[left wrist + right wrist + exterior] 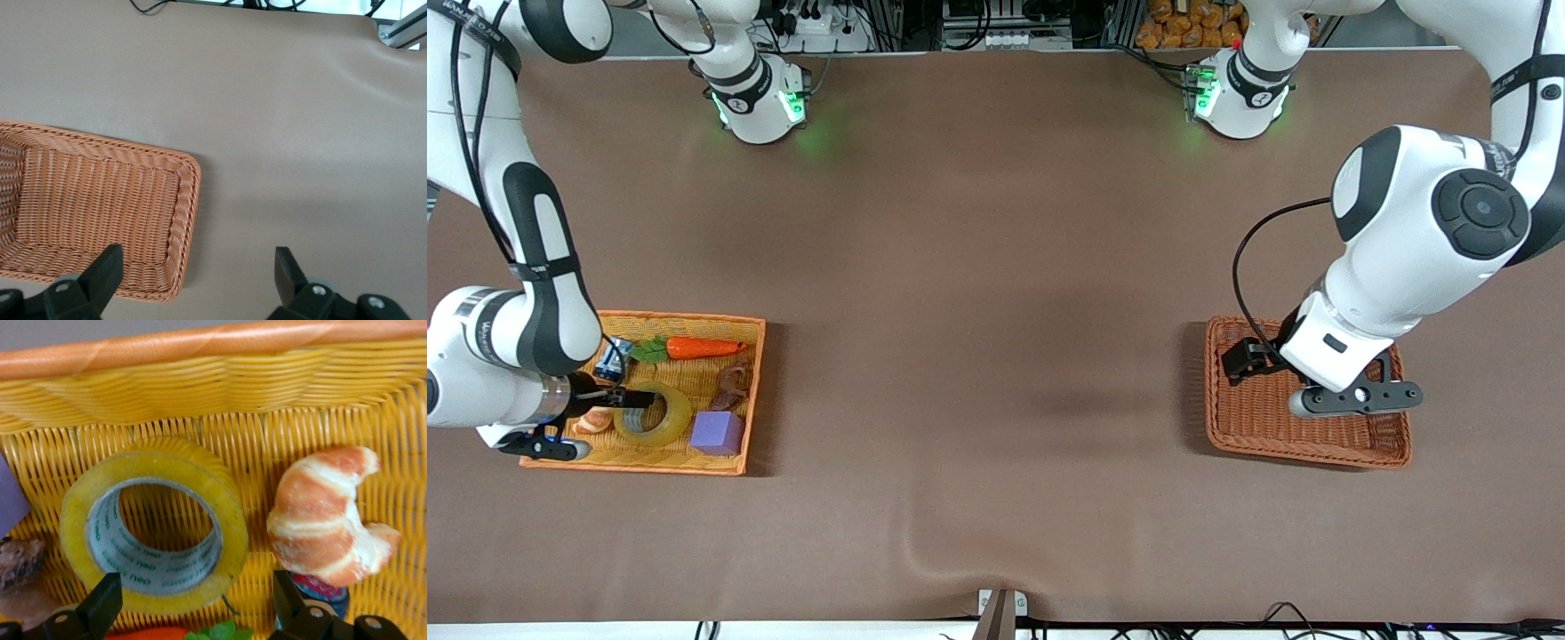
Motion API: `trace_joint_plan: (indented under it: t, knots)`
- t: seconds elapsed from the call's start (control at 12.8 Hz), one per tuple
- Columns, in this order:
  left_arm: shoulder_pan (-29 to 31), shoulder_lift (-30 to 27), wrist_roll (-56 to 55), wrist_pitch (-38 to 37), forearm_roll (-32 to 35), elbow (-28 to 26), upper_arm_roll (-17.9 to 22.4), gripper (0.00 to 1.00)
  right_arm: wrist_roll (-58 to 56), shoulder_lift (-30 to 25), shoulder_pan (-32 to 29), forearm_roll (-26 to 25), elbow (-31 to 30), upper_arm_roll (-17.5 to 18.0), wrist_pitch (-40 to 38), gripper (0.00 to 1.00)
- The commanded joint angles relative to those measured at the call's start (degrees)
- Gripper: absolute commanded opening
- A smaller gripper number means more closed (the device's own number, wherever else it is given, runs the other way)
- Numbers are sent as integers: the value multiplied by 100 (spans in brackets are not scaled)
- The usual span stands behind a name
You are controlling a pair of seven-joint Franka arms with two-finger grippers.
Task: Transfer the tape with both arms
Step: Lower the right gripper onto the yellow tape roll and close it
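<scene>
The tape [677, 419], a yellowish ring with a grey core, lies in the yellow basket [694, 318] at the right arm's end of the table. It fills the middle of the right wrist view [77, 527]. My right gripper [630, 398] is low in that basket, open and empty [193, 603]. Its jaws stand wide, with part of the ring's edge between them. My left gripper [1243, 359] hangs open and empty [197, 270] over a corner of the brown wicker basket [1316, 444] at the left arm's end.
The yellow basket also holds a croissant [327, 513] right beside the tape, a toy carrot [698, 348], a purple block [717, 433], a small blue can [612, 358] and a brown lump [734, 382]. The wicker basket [100, 200] holds nothing that shows.
</scene>
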Motion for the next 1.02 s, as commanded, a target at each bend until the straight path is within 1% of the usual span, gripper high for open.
trace_joint_plan:
  t: [0.0,0.39,0.47,0.55,0.62,0.7,0.78,0.94]
  knots:
    - [69,-99,86,-139,102,-52,-23,100,-9,198,-48,-55,84,38,94,100]
    - [77,-178,86,-262,102,-52,-24,100,-17,383,13,-126,84,38,270,100]
    - [86,-178,94,-262,102,-52,-23,100,0,374,13,-117,93,38,244,89]
    - [86,-178,94,-262,102,-60,-23,100,-8,365,4,-117,93,38,226,52]
    - [77,-178,94,-262,102,-60,-23,100,-17,357,-5,-126,93,38,217,24]
    - [77,-178,86,-262,102,-52,-23,100,-9,339,22,-126,119,38,217,9]
    - [77,-178,86,-262,102,-52,-23,100,-9,330,57,-135,137,38,217,0]
    - [86,-187,94,-262,102,-52,-41,100,-61,330,57,-161,128,38,217,0]
